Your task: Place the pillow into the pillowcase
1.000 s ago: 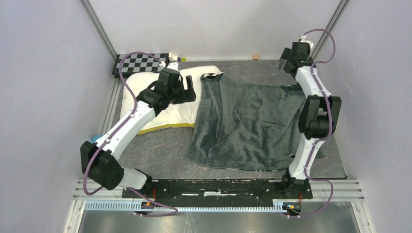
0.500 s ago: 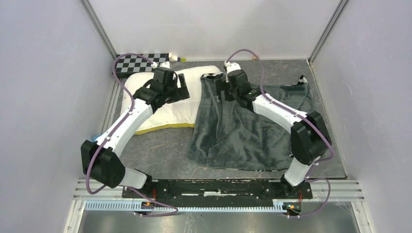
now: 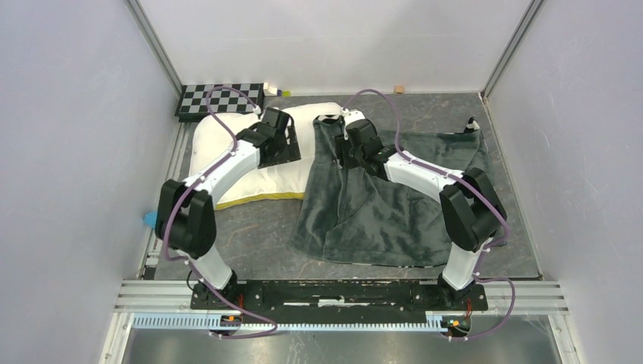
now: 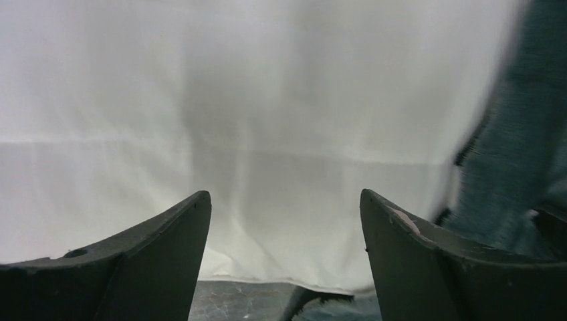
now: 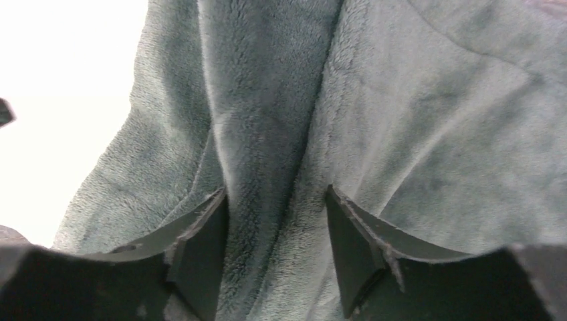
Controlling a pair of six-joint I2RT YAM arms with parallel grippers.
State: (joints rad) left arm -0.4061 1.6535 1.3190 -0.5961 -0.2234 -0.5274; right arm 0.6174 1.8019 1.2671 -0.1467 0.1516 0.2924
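We see left gripper (image 4: 284,194) wide over plump cream-white quilted pillow (image 4: 234,100); right gripper (image 5: 275,194) straddles a fold of the dark grey-green plush pillowcase (image 5: 434,134) beside that pillow, grip unclear.

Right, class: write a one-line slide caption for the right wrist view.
Right gripper straddles a raised fold of the grey-green plush pillowcase.

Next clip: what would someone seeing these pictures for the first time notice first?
The big dark grey-green pillowcase sprawls rumpled across the middle and right of the table, with the plump white pillow beside it on the left. Where the two meet, the left end effector hangs open over the pillow, and the right end effector straddles a raised fold of the pillowcase.
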